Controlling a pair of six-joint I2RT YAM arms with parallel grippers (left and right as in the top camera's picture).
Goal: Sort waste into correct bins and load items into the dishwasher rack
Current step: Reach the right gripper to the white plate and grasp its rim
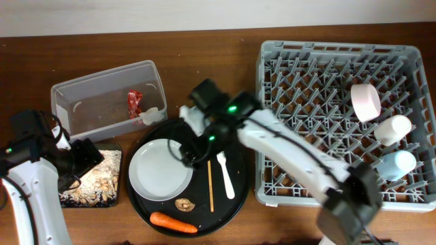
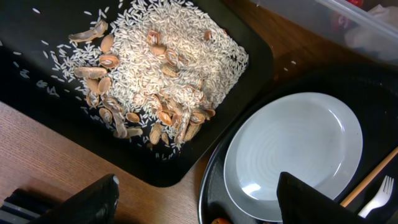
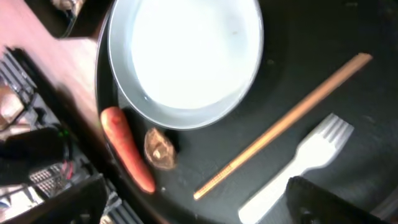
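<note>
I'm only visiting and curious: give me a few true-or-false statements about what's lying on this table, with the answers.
1. The carrot lies on the round black tray. True.
2. The red wrapper is in the dishwasher rack. False: it sits in the clear tub.
3. The rack holds a pink bowl, a white cup and a light-blue cup. True.
4. The white plate is loaded in the rack. False: it lies on the round black tray.
</note>
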